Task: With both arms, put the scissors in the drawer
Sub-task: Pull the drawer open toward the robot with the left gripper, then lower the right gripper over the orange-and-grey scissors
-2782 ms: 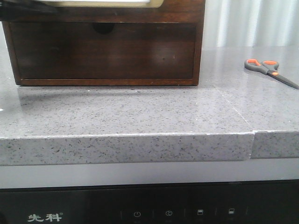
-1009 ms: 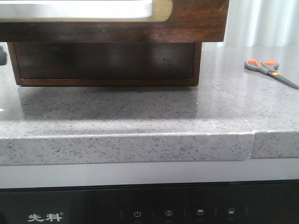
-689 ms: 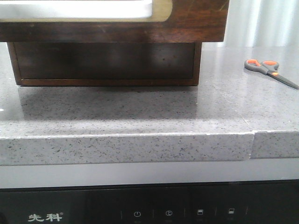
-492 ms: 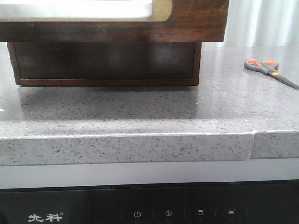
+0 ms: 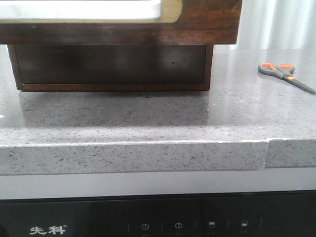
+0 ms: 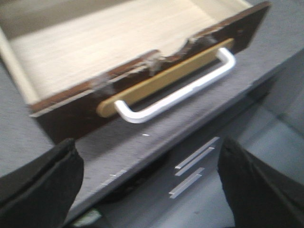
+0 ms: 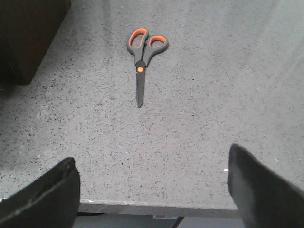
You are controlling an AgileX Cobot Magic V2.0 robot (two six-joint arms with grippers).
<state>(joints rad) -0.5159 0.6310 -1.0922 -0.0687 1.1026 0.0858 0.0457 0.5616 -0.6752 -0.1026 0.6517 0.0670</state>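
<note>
Both grippers, left point(image 6: 149, 190) and right point(image 7: 154, 190), gape wide, holding nothing. Scissors point(image 7: 142, 57) lie flat on the grey counter point(image 7: 199, 123), well apart from the pulled-out drawer point(image 6: 85, 52).

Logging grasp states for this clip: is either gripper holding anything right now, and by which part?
Nothing is held. The left gripper is open, off the open drawer; the right gripper is open, the scissors lying untouched on the counter.

Bare tabletop point(image 7: 199, 118) surrounds the scissors point(image 7: 142, 59) on every side — only the drawer point(image 5: 118, 22), pulled out, overhangs well to their left.
</note>
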